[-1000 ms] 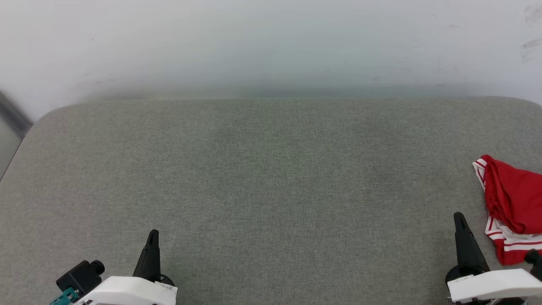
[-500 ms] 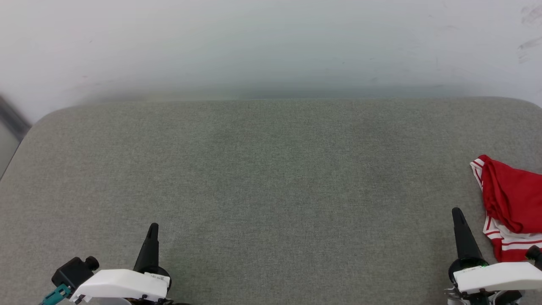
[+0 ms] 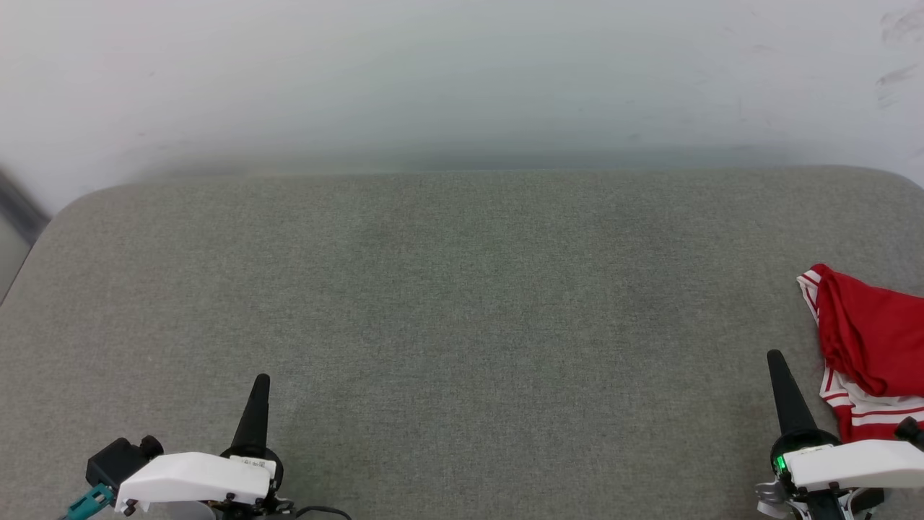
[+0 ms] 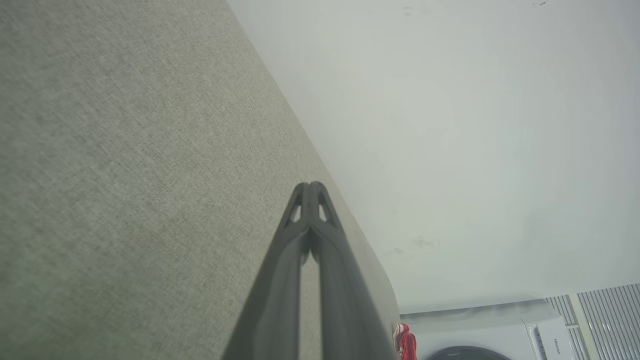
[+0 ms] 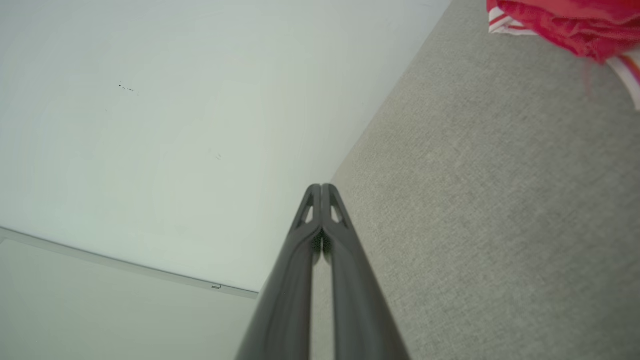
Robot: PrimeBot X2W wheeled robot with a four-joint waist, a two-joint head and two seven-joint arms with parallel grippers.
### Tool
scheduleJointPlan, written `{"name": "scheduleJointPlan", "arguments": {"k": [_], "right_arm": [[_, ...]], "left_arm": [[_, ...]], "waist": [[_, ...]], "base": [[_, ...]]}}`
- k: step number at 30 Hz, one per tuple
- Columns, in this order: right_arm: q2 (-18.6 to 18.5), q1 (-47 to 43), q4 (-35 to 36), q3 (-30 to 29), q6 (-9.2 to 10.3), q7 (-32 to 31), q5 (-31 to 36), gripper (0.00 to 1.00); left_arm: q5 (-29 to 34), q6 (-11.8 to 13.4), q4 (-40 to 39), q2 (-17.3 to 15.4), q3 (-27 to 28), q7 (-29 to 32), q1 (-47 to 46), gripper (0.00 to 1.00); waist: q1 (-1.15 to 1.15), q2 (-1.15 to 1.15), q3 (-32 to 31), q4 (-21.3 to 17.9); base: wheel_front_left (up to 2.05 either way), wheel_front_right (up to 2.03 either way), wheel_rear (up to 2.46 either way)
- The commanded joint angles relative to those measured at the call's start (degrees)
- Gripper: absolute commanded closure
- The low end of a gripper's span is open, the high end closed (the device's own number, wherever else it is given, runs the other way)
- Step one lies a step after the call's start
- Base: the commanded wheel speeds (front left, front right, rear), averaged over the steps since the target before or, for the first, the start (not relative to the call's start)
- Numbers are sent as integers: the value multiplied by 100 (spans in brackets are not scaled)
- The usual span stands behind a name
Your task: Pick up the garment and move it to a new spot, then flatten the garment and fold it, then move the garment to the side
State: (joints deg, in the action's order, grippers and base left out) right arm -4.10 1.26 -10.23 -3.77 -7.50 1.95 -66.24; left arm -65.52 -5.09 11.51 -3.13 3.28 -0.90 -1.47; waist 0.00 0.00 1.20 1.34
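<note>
The garment (image 3: 870,347) lies folded in a bundle at the right edge of the grey padded table (image 3: 462,303), red with white striped trim, partly cut off by the frame. It also shows in the right wrist view as the garment (image 5: 565,17) at the top right, and as a small red patch, the garment (image 4: 406,342), low in the left wrist view. My right gripper (image 3: 776,357) is shut and empty, just left of the garment and apart from it. My left gripper (image 3: 261,381) is shut and empty at the lower left, far from the cloth. In each wrist view, right gripper (image 5: 321,187) and left gripper (image 4: 310,185) have tips pressed together.
A white wall (image 3: 462,79) rises behind the table's far edge. A white appliance with a dark round door (image 4: 465,352) stands beyond the table's right end.
Both grippers have crept slightly forward over the table, still shut. The garment has shifted a little left in the head view as the camera moved.
</note>
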Motion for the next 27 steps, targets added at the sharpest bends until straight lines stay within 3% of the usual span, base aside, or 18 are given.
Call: {"name": "scheduleJointPlan", "arguments": {"k": [1,27], "right_arm": [[-46,148,13,-15,1,-34,-181,100],[-28,341,-187,-60,1,-387,-1503,100]], "left_arm": [[-164,-50,-17,-33,31,43,-139,100],[-1474,-151,123,-27,167,388,-327,100]], "waist": [[0,0,-3,-4],[0,0,-48,-62]], "base": [[0,0,0],[0,0,0]]}}
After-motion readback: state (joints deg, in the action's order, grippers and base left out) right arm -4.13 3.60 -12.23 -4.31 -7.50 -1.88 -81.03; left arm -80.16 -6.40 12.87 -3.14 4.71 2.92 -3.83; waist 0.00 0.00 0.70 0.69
